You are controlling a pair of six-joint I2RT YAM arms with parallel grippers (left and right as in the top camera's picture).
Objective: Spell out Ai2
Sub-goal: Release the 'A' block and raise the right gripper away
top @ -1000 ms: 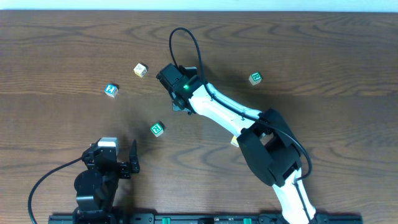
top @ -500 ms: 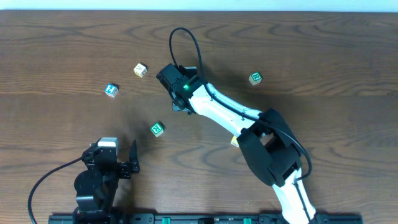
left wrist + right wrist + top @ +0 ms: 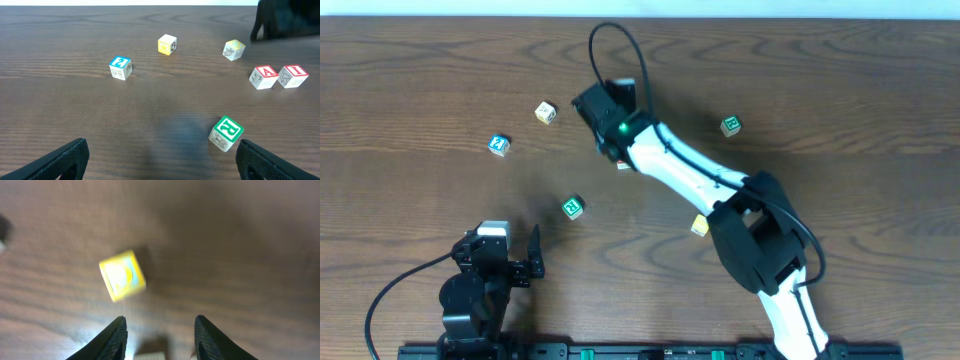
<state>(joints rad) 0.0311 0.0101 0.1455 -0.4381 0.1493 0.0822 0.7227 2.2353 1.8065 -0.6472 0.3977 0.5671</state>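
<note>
In the left wrist view a red A block (image 3: 263, 77) and a red I block (image 3: 293, 76) sit side by side, touching, on the right. The blue 2 block (image 3: 120, 68) stands apart at the left, and shows in the overhead view (image 3: 498, 145) too. My right gripper (image 3: 160, 330) is open and empty. It hovers with a yellow block (image 3: 122, 275) ahead of it and a pale block top (image 3: 150, 356) at the frame's bottom edge. Overhead, the right gripper (image 3: 603, 108) covers most of the A and I pair. My left gripper (image 3: 162, 157) is open and empty near the front edge (image 3: 515, 262).
A green R block (image 3: 226, 133) lies just ahead of my left gripper's right finger (image 3: 572, 207). A yellow block (image 3: 546, 112) lies beyond the 2 block. A pale yellow block (image 3: 233, 50) sits near the right arm. Another green block (image 3: 731, 125) and a yellow block (image 3: 699, 226) lie to the right.
My right arm has drawn back toward the far side of the table, away from the A and I blocks. The left arm and the loose blocks have not moved.
</note>
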